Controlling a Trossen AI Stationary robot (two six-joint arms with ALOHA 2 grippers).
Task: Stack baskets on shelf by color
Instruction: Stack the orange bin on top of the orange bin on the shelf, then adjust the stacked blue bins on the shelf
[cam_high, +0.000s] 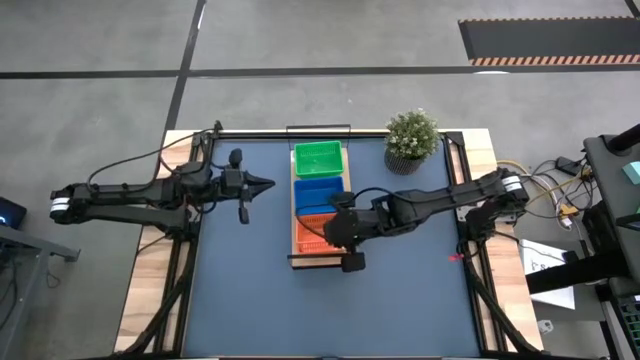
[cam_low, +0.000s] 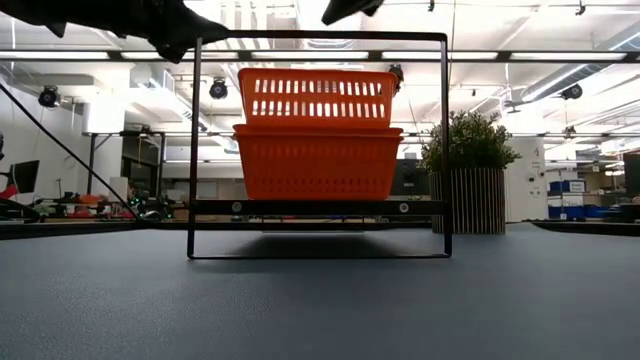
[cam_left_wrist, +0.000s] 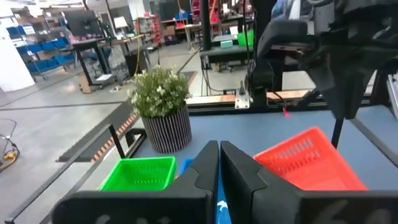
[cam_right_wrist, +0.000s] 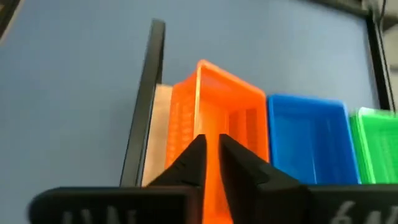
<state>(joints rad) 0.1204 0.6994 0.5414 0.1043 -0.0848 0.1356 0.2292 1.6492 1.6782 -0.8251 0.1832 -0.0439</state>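
Right end effector hovers over nested orange baskets on shelf.

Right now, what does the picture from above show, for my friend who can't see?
A wooden shelf holds green, blue and orange baskets in a row. The right gripper hovers by the orange end; the left gripper waits nearby.
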